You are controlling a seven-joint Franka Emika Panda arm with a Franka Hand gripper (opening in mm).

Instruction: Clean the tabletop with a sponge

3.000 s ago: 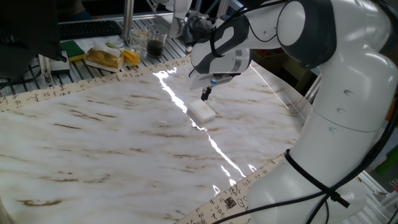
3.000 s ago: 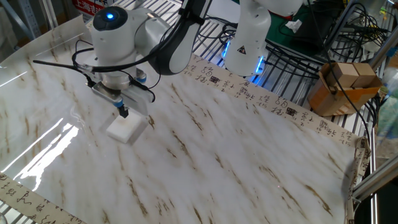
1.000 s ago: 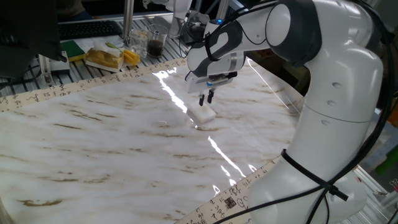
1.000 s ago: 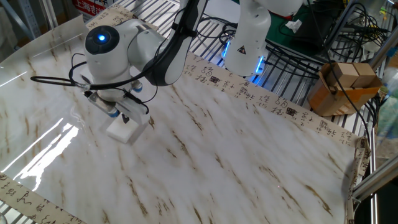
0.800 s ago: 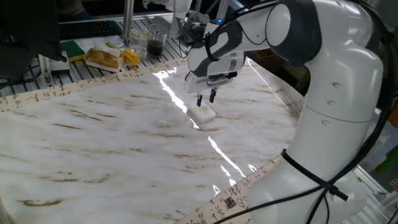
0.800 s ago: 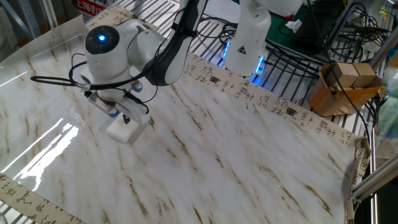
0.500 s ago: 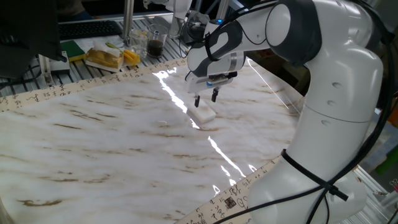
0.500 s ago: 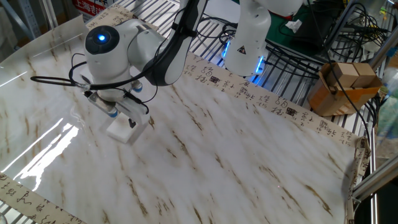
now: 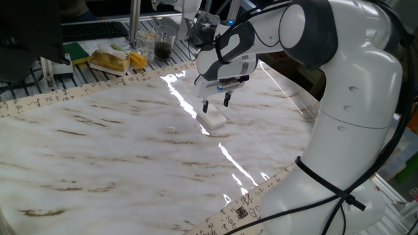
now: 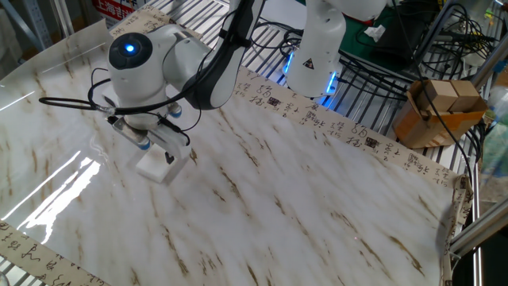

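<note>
Marble worktop (image 9: 98, 150) looked unwiped; we judged the cleaning barely begun. Our jaws (image 9: 216, 102) stood wide just above the sponge (image 9: 212, 119) (lying mid-worktop, ungripped), so gripping and all wiping remained.

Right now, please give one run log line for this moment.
phase: pre-grasp | pincer: open, above sponge | sponge: flat on tabletop, not gripped

the worktop (image 9: 104, 150) looks like glossy polished marble, mirroring the lights in bright streaks. the sponge (image 9: 212, 119) is matt, soft white foam. the arm (image 9: 353, 98) has smooth, shiny white plastic shells. behind it, a cardboard box (image 10: 436, 107) looks dull brown.
</note>
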